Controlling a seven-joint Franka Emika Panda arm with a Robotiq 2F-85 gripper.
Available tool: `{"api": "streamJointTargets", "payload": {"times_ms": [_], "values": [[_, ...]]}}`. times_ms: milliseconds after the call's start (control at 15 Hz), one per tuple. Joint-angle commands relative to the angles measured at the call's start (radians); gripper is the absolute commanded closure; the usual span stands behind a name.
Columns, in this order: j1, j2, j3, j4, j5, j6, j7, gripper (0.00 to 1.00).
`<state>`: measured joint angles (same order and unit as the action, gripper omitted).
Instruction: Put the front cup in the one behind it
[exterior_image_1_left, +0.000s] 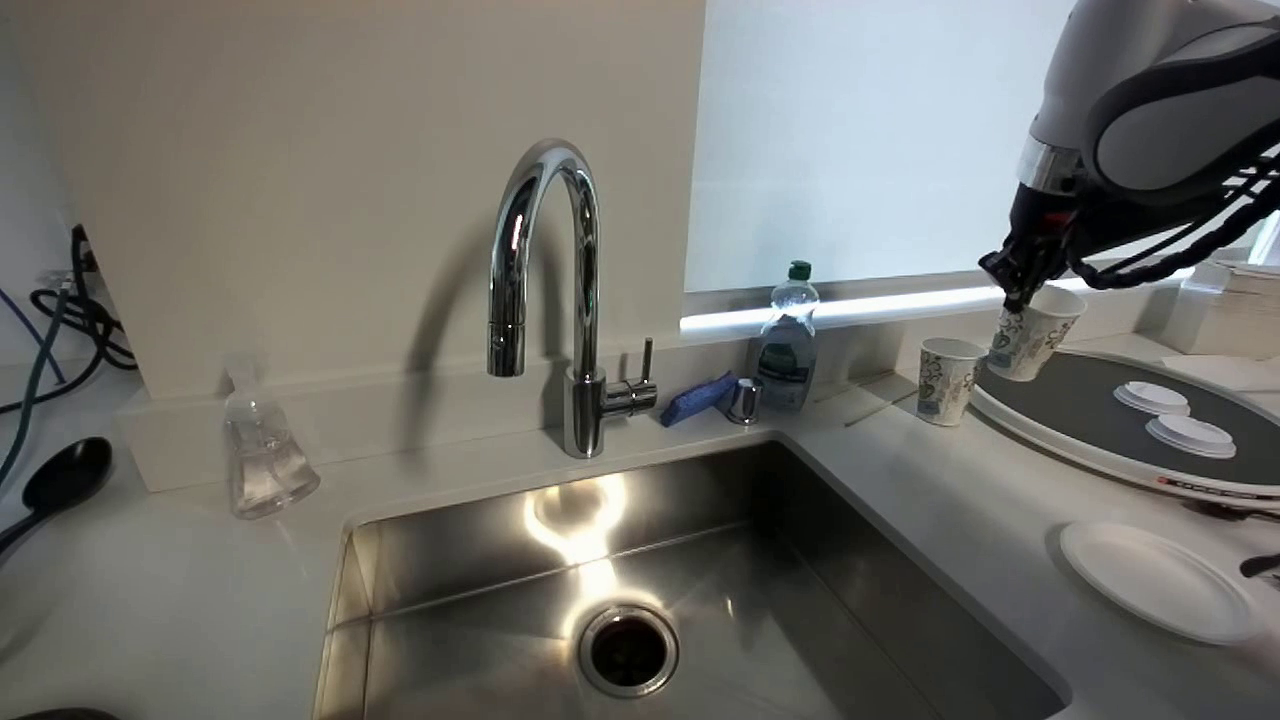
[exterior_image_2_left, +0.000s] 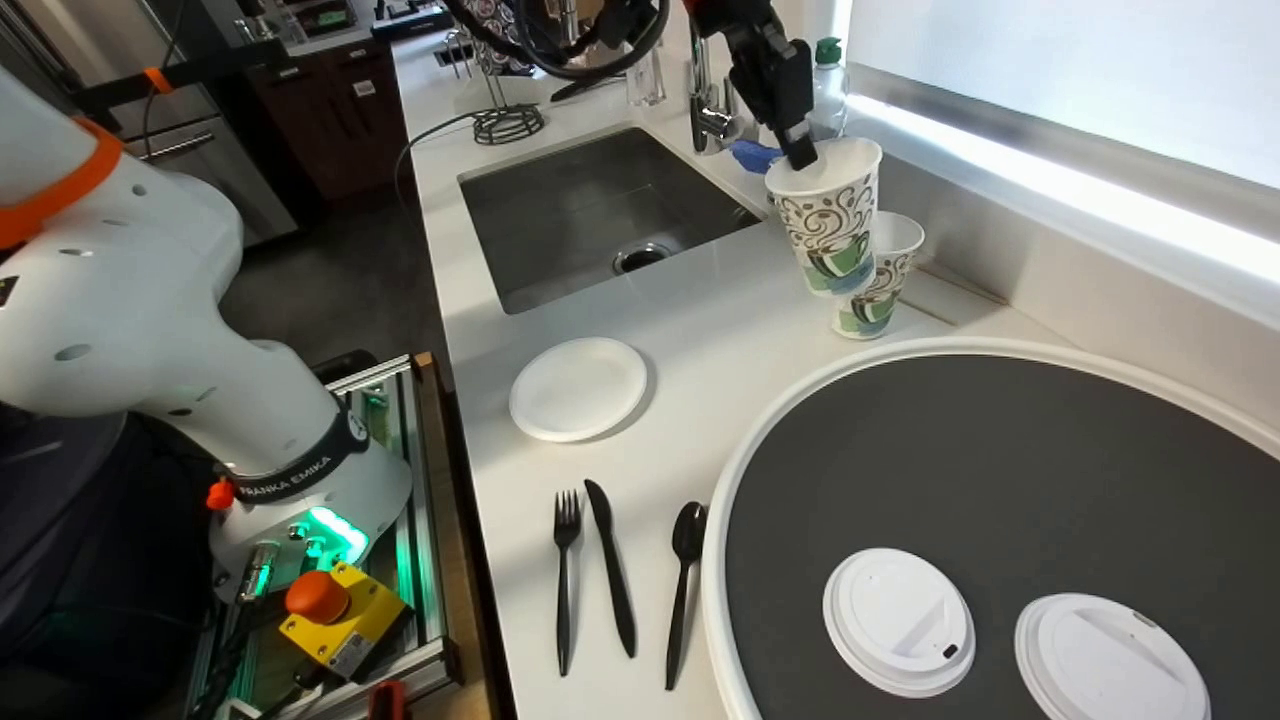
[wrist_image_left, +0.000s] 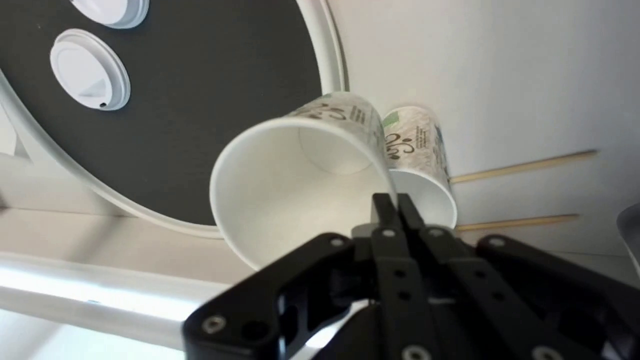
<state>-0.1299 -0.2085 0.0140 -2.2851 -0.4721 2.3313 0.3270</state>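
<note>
The front cup, a white paper cup with brown swirls and a green print, hangs in the air in both exterior views (exterior_image_1_left: 1040, 335) (exterior_image_2_left: 832, 228). My gripper (exterior_image_1_left: 1017, 292) is shut on its rim, one finger inside and one outside; the pinch also shows in the wrist view (wrist_image_left: 397, 202). The held cup (wrist_image_left: 295, 185) is tilted, mouth up. The rear cup, with the same print, stands upright on the counter (exterior_image_1_left: 945, 385) (exterior_image_2_left: 885, 285). It is lower than the held cup and beside it in the wrist view (wrist_image_left: 415, 140), partly hidden by the fingers. The cups look apart.
A round dark tray with a white rim (exterior_image_2_left: 1000, 345) lies beside the rear cup, with two white lids (exterior_image_2_left: 898, 622) on it. Wooden sticks (wrist_image_left: 522, 166) lie by the rear cup. A soap bottle (exterior_image_1_left: 788, 345), sink (exterior_image_1_left: 800, 600), faucet (exterior_image_1_left: 583, 300) and plate (exterior_image_2_left: 578, 388) are nearby.
</note>
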Motion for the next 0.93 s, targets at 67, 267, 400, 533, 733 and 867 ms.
{"api": "streamJointTargets", "payload": {"times_ms": [67,267,400,533,733,867], "values": [[-0.006,-0.002,-0.017,0.037,-0.032,-0.019,-0.071,0.99],[-0.005,0.002,-0.024,0.058,-0.035,-0.016,-0.101,0.99],[-0.003,0.005,-0.025,0.071,-0.035,-0.015,-0.118,0.99],[0.002,0.012,-0.026,0.082,-0.024,-0.008,-0.137,0.99],[0.011,0.024,-0.026,0.096,-0.009,-0.004,-0.167,0.99],[0.019,0.034,-0.025,0.102,0.001,-0.001,-0.186,0.99]]}}
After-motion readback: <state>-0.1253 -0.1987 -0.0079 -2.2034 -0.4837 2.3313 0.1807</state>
